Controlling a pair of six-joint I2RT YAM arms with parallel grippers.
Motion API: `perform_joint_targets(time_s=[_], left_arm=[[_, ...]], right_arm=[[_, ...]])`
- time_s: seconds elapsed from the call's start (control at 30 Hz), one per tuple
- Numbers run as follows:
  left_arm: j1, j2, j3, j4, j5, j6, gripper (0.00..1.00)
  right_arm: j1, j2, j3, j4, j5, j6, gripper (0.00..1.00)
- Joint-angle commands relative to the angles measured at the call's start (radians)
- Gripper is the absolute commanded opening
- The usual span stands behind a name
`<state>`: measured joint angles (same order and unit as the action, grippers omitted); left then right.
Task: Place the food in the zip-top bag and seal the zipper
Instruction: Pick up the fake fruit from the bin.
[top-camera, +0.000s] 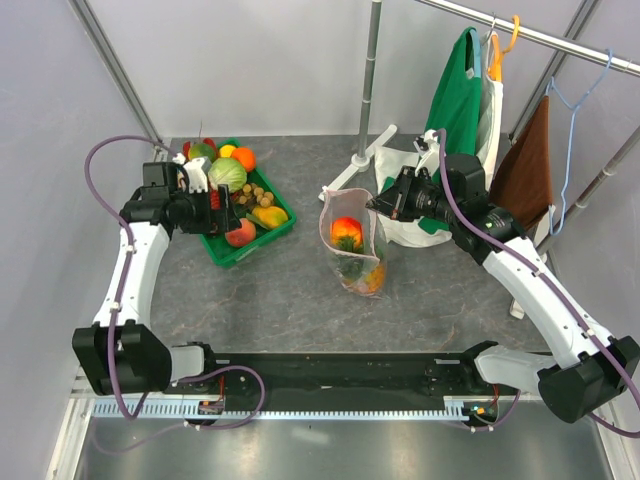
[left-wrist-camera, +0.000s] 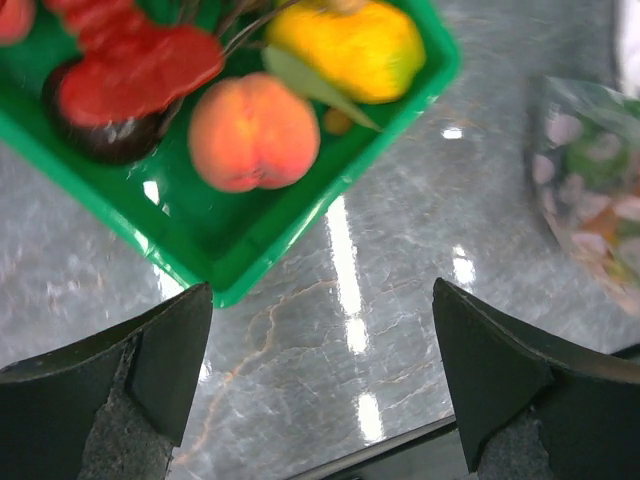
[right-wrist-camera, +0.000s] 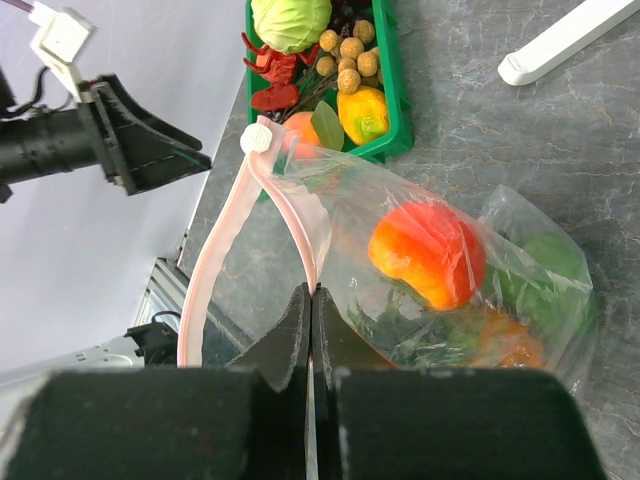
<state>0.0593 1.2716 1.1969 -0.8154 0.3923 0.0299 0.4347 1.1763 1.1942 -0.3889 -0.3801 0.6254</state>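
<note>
From above, one bag (top-camera: 352, 262) stands on the table (top-camera: 300, 310) to the right of the one tray (top-camera: 230, 258). The left fingers (top-camera: 213, 210) hang over the tray, and the right fingers (top-camera: 383, 204) are at the bag's mouth.

On the left wrist view we see the fingers wide with nothing between them. One peach (left-wrist-camera: 253, 130) lies in the tray's near corner. It looks light, glossy and probably slippery, so we'd take it across its middle.

On the right wrist view the fingers are pinched on the zipper (right-wrist-camera: 303, 225), which we judge the stiffest hold on thin, floppy film. Inside we count one red-orange fruit (right-wrist-camera: 428, 252). The green and orange pieces beneath are too unclear to count.

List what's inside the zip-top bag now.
Inside the zip-top bag: a red-orange peach nearest the opening, a green piece and an orange piece deeper in. Peach and wrinkled plastic partly hide them; count unclear.
</note>
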Motion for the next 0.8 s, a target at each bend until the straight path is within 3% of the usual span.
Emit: perform_joint_targets(time_s=[0.0, 0.27, 0.77], left_arm=[[0.008, 0.020, -0.062, 0.103, -0.118, -0.203, 0.97], [0.008, 0.129, -0.147, 0.257, -0.190, -0.354, 1.00], [-0.047, 0.239, -0.238, 0.531, -0.230, -0.401, 1.00]], right_arm=[[-0.002, -0.015, 0.021, 0.028, 0.010, 0.010, 0.00], [-0.004, -0.009, 0.015, 0.028, 0.010, 0.010, 0.00], [-0.002, 0.014, 0.018, 0.028, 0.007, 0.008, 0.00]])
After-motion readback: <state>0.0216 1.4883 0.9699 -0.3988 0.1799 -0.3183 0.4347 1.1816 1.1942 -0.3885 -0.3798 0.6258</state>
